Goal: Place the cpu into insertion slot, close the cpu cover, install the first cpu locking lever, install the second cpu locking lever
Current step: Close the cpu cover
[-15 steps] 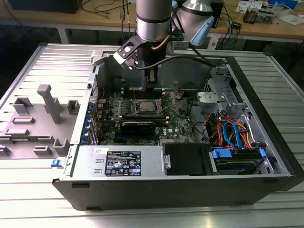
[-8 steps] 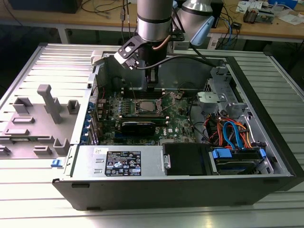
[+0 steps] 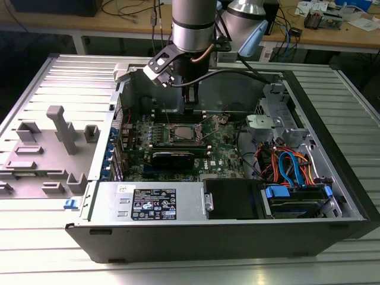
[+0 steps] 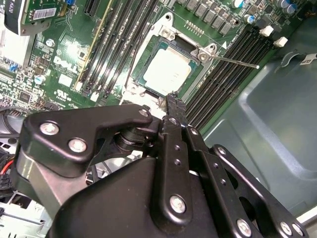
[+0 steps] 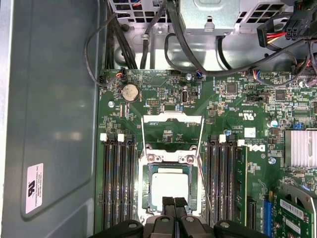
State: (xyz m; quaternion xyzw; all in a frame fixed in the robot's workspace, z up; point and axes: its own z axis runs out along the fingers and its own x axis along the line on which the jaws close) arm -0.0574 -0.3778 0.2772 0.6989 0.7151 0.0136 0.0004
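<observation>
Electronics lab: cable-strewn workbenches [image 3: 350, 37], opened computer case [image 3: 208, 240].

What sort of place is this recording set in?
Probably an electronics lab: an open desktop computer case on a ribbed metal table, cable-strewn wooden workbenches behind, a robot arm above.

The drop onto the insertion slot [image 3: 181, 134] is open to you from straight above, with the cpu cover [image 5: 172, 118] swung back toward 3 o'clock in the exterior view. At 12 o'clock the case wall [image 3: 237, 92] hems you in. At 6 a black card [image 3: 172, 158] stands up. Farther toward 3 the drive cage [image 3: 270, 122] and cables [image 3: 291, 166] crowd in. A thin lever [image 4: 230, 61] juts out beside the slot.
</observation>
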